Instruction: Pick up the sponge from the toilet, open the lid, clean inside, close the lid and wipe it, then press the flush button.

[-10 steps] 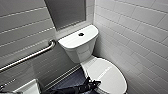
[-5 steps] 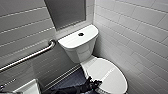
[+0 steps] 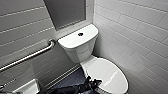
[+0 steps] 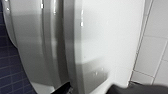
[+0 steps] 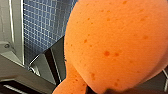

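Head view showed the left gripper (image 3: 94, 82) at the side edge of the toilet (image 3: 82, 50) lid (image 3: 107, 72), which lay down flat; whether it touched the lid I could not tell. Its jaws stood apart, and in the left wrist view the lid's rim ran between the two dark fingers (image 4: 62, 88). The tank (image 3: 75, 43) rose well beyond that gripper, with the flush button (image 3: 80, 34) in the middle of its top. A grab bar (image 3: 30, 57) ran along the wall far off to the gripper's left, and dark floor (image 3: 71, 80) lay beside it. Right wrist view had the sponge (image 5: 117, 42) pinched in the right gripper (image 5: 110, 90), bulging out just ahead of it.
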Controlling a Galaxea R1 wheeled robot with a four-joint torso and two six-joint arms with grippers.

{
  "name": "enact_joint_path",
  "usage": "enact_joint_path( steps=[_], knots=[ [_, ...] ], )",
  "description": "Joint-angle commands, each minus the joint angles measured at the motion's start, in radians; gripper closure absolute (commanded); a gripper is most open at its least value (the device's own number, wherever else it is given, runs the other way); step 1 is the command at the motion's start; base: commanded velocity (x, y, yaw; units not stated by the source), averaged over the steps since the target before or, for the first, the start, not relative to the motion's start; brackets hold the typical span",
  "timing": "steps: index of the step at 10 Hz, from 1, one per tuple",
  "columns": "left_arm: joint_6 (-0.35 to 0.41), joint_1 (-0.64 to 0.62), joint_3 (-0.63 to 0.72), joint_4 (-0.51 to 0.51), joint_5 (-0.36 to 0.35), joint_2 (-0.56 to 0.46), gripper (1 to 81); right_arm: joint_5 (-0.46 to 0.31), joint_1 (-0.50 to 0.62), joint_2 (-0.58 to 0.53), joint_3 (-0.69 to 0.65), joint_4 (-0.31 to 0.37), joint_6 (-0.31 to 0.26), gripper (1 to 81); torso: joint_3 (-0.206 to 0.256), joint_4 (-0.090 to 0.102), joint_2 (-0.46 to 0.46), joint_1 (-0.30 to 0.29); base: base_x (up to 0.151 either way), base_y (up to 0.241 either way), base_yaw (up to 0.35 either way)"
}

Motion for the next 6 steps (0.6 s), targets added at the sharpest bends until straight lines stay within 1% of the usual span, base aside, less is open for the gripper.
enact_joint_path(
  steps=[1,4,5,6],
  knots=[
    [-0.022,-0.21,0.178,0.011,-0.12,-0.027,1.0,-0.06,-0.011,-0.033,0.02,-0.022,0.003,81.1,0.0,0.0,0.0,0.0,0.0,0.0,0.0],
    [-0.048,-0.224,0.207,0.013,-0.123,-0.045,1.0,-0.06,-0.011,-0.024,0.013,-0.02,0.003,81.1,0.0,0.0,0.0,0.0,0.0,0.0,0.0],
    [-0.065,-0.227,0.231,0.011,-0.134,-0.061,1.0,-0.058,-0.011,-0.019,0.004,-0.011,0.012,81.1,0.0,0.0,0.0,0.0,0.0,0.0,0.0],
    [-0.085,-0.233,0.262,0.013,-0.143,-0.082,1.0,-0.034,-0.011,-0.01,-0.005,-0.005,0.032,81.1,0.0,0.0,0.0,0.0,0.0,0.0,0.0]
  ],
)
